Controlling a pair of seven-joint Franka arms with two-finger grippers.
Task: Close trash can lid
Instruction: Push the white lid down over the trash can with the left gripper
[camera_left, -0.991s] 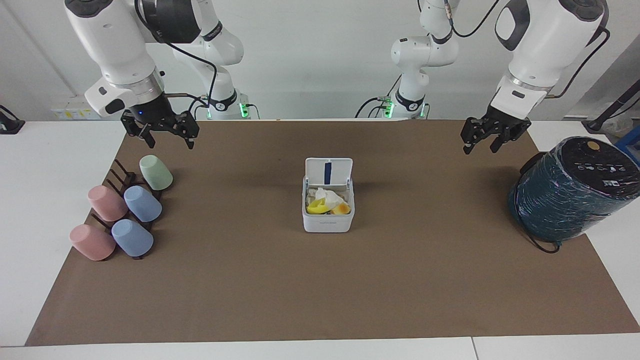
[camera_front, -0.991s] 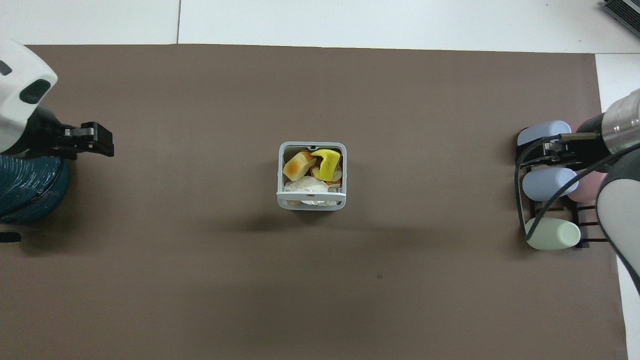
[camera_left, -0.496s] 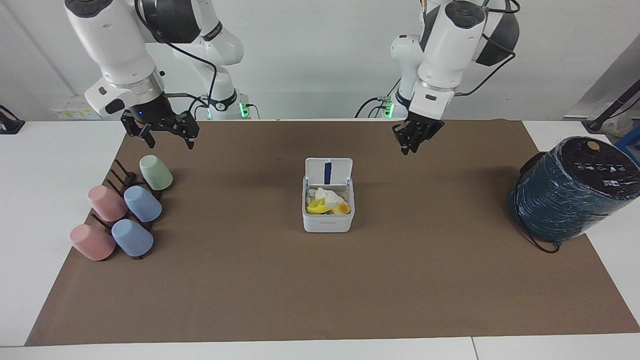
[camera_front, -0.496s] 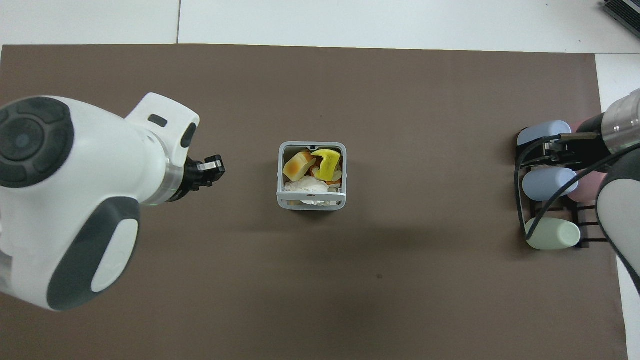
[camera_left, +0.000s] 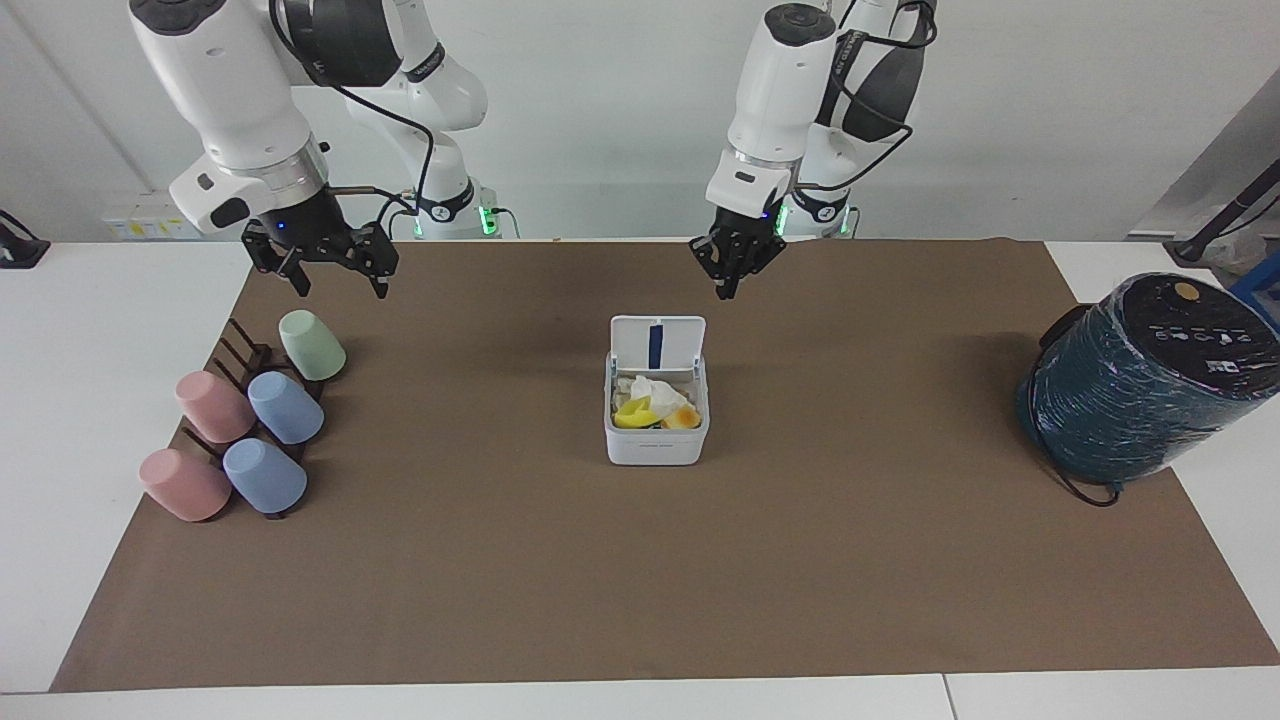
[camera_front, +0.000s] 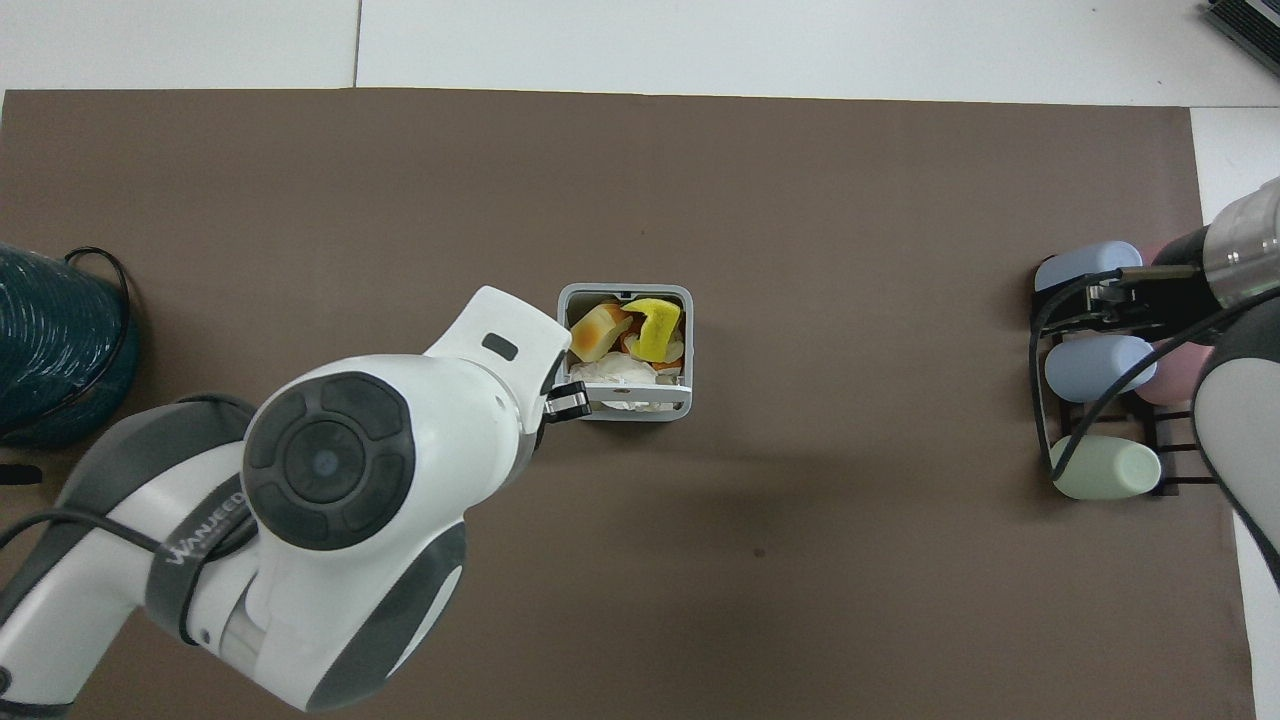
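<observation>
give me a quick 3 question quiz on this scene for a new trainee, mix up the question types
1. True or false: the trash can lid is shut flat on the trash can.
2. Which gripper hangs in the air close to the lid? A) left gripper B) right gripper
3. Fill in: the right gripper waits above the rack of ___ at the right arm's end of the table.

Key
1. False: the lid stands upright on the can's edge nearer the robots, blue strip showing, with rubbish visible inside.
2. A; it is not touching the lid yet.
3. Cups.
</observation>
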